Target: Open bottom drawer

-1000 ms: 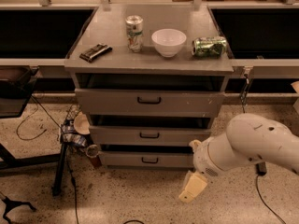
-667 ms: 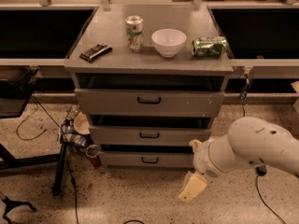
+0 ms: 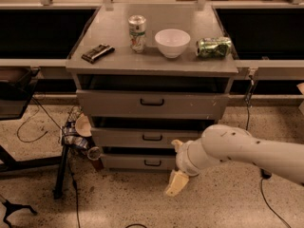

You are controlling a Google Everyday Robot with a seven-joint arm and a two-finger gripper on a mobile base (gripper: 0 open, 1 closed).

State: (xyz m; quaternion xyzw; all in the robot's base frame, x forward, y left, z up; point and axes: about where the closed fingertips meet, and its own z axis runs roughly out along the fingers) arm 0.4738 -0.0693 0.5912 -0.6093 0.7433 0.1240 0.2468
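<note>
The bottom drawer (image 3: 128,162) is the lowest of three grey drawers, with a small black bar handle (image 3: 152,163), and its front sits flush under the middle drawer. My gripper (image 3: 173,165) hangs in front of the drawer's right part, just right of the handle. Its cream fingers are spread, one fingertip (image 3: 177,144) by the middle drawer's lower edge and the other (image 3: 175,184) down near the floor. It holds nothing. My white arm (image 3: 237,151) comes in from the right.
The cabinet top (image 3: 114,61) carries an upright can (image 3: 137,33), a white bowl (image 3: 172,42), a green can (image 3: 213,47) on its side and a dark flat object (image 3: 97,52). A stand with cables and clutter (image 3: 76,137) stands left of the drawers. The middle drawer (image 3: 152,137) and top drawer (image 3: 152,102) are above.
My gripper and arm have moved left and down, closer to the bottom drawer's handle. The drawers have not moved.
</note>
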